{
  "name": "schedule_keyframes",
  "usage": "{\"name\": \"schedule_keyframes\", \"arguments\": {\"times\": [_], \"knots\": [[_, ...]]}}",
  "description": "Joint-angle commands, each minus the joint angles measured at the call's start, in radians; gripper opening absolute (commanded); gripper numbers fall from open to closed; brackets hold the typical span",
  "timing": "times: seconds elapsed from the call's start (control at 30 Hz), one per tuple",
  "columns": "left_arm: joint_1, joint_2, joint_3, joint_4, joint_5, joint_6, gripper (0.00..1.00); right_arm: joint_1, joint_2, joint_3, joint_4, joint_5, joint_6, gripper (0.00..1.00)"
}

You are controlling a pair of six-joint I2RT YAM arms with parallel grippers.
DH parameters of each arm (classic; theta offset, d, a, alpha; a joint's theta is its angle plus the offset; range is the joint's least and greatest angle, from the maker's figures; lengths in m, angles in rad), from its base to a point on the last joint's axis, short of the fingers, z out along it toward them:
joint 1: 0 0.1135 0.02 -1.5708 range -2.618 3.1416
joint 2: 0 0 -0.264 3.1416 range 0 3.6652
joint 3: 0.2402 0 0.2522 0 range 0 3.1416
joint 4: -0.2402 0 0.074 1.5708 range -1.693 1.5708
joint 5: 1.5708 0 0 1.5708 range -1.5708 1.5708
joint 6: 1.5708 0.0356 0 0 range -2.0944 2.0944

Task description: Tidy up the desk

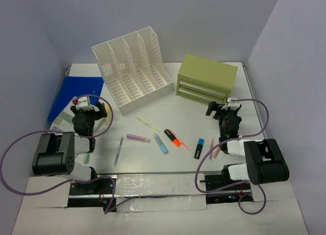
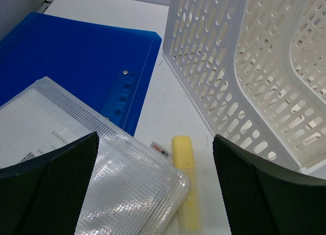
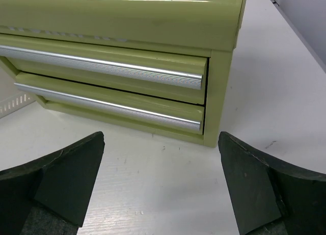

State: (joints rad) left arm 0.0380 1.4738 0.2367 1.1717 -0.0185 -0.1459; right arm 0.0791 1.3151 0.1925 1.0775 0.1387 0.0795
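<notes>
The white desk (image 1: 168, 110) holds scattered stationery. My left gripper (image 1: 88, 108) is open and empty at the left, over the corner of a clear mesh pouch (image 2: 76, 158) that lies on a blue folder (image 1: 76, 94). In the left wrist view my left gripper (image 2: 155, 153) straddles the pouch corner and a pale yellow highlighter (image 2: 185, 184). My right gripper (image 1: 224, 111) is open and empty in front of the olive-green drawer box (image 1: 208, 78). In the right wrist view my right gripper (image 3: 161, 148) hovers over bare desk, and both drawers (image 3: 112, 72) are shut.
A white slotted file rack (image 1: 133, 69) stands at the back centre and also shows in the left wrist view (image 2: 244, 67). Between the arms lie a grey pen (image 1: 118, 150), a purple marker (image 1: 138, 137), a light blue highlighter (image 1: 161, 143), an orange one (image 1: 173, 137) and a black-blue marker (image 1: 198, 148).
</notes>
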Motion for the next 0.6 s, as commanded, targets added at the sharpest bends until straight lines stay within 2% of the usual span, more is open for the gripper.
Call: {"name": "schedule_keyframes", "arguments": {"times": [0.0,0.13,0.23,0.27,0.37,0.4,0.47,0.57], "knots": [[-0.006,-0.005,0.007,0.066,-0.007,-0.009,0.99,0.005,-0.012,0.008,0.070,0.020,-0.018,1.00],[-0.006,-0.006,0.008,0.065,-0.008,-0.009,0.99,0.005,-0.081,0.015,0.012,0.037,-0.016,1.00],[-0.006,-0.006,0.010,0.063,-0.006,-0.009,0.99,0.010,-0.238,0.019,-0.121,0.083,-0.002,1.00],[-0.006,-0.004,0.010,0.063,-0.006,-0.009,0.99,0.010,-0.243,0.019,-0.126,0.094,0.005,1.00],[-0.006,-0.036,0.007,0.066,0.025,0.006,0.94,0.013,-0.439,0.077,-0.313,0.041,0.130,0.97],[-0.004,-0.069,0.039,-0.039,0.025,0.000,0.94,0.014,-0.470,0.099,-0.372,0.016,0.163,0.94],[-0.004,-0.195,0.143,-0.304,0.008,-0.007,0.91,0.028,-0.525,0.176,-0.603,-0.004,0.305,0.84],[-0.003,-0.293,0.197,-0.430,-0.051,0.010,0.90,0.068,-0.522,0.269,-0.773,-0.016,0.436,0.79]]}}
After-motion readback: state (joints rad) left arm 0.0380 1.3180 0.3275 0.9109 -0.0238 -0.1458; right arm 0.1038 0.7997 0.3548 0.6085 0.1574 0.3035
